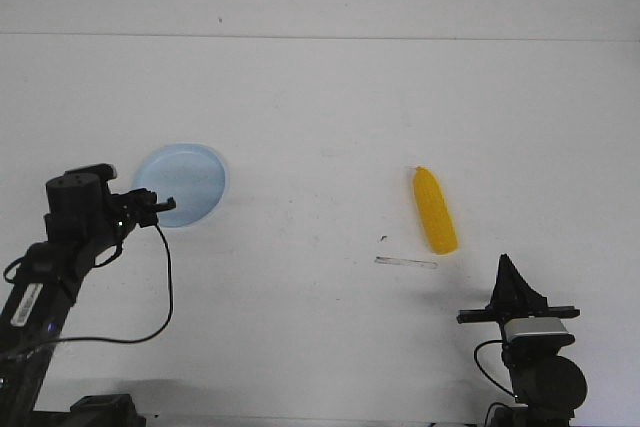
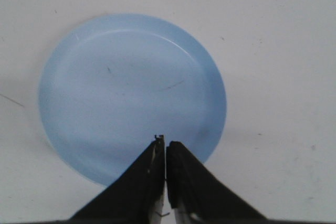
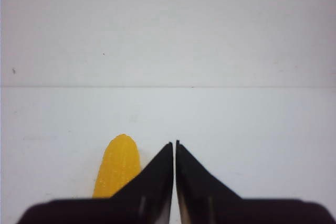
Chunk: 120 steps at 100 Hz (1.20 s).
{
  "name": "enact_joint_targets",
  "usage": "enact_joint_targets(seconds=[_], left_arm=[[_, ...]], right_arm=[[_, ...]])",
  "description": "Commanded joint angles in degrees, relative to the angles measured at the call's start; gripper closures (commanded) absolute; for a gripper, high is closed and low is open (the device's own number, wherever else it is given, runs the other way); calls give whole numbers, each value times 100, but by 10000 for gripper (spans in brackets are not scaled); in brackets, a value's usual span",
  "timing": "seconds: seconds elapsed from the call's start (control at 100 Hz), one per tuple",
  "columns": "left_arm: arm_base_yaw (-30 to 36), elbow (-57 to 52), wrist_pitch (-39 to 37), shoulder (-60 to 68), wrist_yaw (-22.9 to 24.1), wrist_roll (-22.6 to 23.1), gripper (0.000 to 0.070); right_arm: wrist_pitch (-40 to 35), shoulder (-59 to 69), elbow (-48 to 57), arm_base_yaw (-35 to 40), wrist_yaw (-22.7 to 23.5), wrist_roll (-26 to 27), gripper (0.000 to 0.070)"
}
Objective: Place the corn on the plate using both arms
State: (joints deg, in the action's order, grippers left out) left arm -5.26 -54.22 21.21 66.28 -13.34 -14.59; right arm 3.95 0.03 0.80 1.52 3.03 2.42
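The yellow corn (image 1: 434, 210) lies on the white table at the right, its tapered end pointing away from me. The pale blue plate (image 1: 184, 182) sits at the left and holds nothing. My left gripper (image 1: 168, 205) is shut and empty, hovering at the plate's near left rim; in the left wrist view its closed tips (image 2: 165, 141) sit over the plate (image 2: 131, 87). My right gripper (image 1: 507, 263) is shut and empty, a little nearer to me than the corn and to its right. In the right wrist view the corn (image 3: 117, 167) shows beside the closed tips (image 3: 175, 143).
A thin pale strip (image 1: 405, 263) lies on the table just in front of the corn, with a small dark speck (image 1: 383, 238) near it. The table's far edge (image 1: 320, 37) meets a white wall.
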Motion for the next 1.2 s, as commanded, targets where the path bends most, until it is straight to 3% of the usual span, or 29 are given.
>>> enact_joint_targets(seconds=[0.0, 0.09, 0.16, 0.36, 0.47, 0.53, 1.0, 1.19], left_arm=[[-378, -164, 74, 367, -754, -802, 698], [-848, -186, 42, 739, -1606, -975, 698], [-1263, -186, 92, 994, -1840, -997, 698], [-2041, -186, 131, 1475, -1838, -1051, 674], [-2120, -186, 114, 1641, -1794, -1032, 529], [-2120, -186, 76, 1733, -1790, -1032, 486], [-1792, -186, -350, 2415, -1762, -1029, 483], [-1657, -186, -350, 2452, -1364, -1010, 484]], right_arm=[[57, 2, -7, 13, -4, 57, 695], [59, 2, -7, 13, -4, 57, 695], [57, 2, -7, 13, -4, 57, 695], [59, 2, -7, 13, -4, 57, 695], [57, 2, -7, 13, -4, 57, 695], [59, 2, -7, 13, -4, 57, 695], [59, 2, -7, 13, -4, 57, 695], [57, 2, -7, 13, -4, 57, 695]])
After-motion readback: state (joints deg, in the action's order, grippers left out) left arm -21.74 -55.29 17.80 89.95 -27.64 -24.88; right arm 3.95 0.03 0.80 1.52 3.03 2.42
